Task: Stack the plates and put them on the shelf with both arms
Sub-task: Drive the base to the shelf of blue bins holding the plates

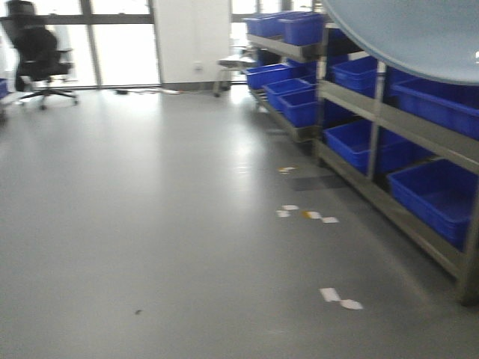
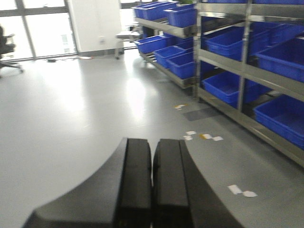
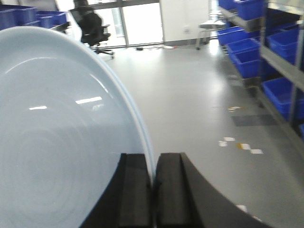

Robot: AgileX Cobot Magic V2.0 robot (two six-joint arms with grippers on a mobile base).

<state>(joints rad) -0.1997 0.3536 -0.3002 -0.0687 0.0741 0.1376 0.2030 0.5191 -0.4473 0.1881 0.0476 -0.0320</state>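
Plate (image 3: pixel 57 133) gripped at rim by right pincer (image 3: pixel 153 190), fingers closed on it. Front view: plate aloft, top right, in front of shelf (image 1: pixel 419 132) w/ blue crates (image 1: pixel 441 196). Left pincer (image 2: pixel 152 183): fingers pressed together, nothing betw. them, above floor (image 2: pixel 71 118).

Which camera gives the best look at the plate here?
The right wrist view: the plate fills its left half, rings visible, rim pinched in the right gripper. The front view catches only a curved slice of the plate at top right. The left wrist view shows none of it.
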